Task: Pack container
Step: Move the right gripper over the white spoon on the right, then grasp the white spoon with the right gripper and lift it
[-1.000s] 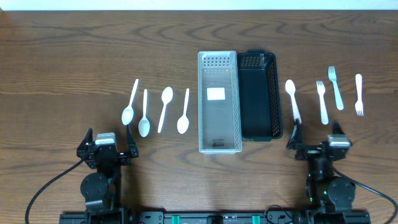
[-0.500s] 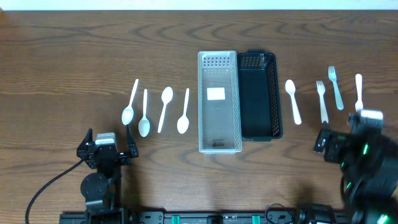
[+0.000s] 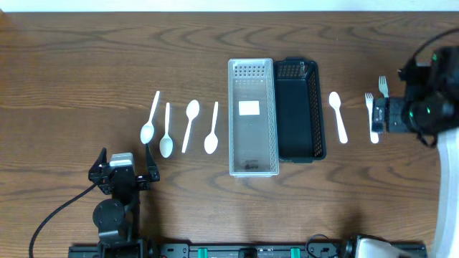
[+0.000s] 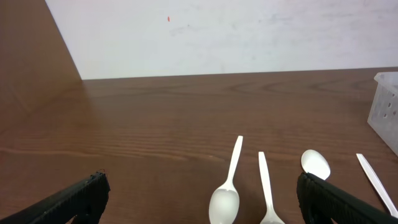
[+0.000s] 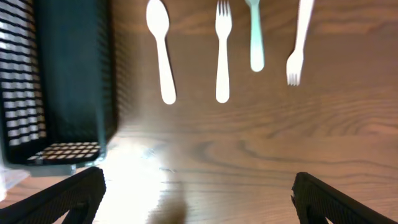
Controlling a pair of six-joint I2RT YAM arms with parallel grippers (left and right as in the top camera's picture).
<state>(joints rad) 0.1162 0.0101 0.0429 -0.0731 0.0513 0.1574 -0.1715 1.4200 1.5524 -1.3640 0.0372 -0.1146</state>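
A clear white container (image 3: 252, 118) and a black container (image 3: 300, 111) stand side by side at the table's middle. Several white spoons (image 3: 166, 132) lie left of them. One white spoon (image 3: 338, 116) and forks (image 3: 384, 84) lie to the right. My right gripper (image 3: 391, 115) hovers high over the forks, open and empty. In the right wrist view (image 5: 196, 199) it sees the black container (image 5: 68, 74), the spoon (image 5: 160, 50) and three forks (image 5: 222, 50) below. My left gripper (image 3: 122, 172) rests open near the front edge, in front of the spoons (image 4: 227, 186).
The clear container's corner (image 4: 387, 102) shows at the right edge of the left wrist view. A white wall (image 4: 217, 37) bounds the table's far side. Bare wood lies in front of both containers.
My right arm has risen from its rest at the front right and swung back over the forks, now covering some of them in the overhead view. The left arm has not moved.
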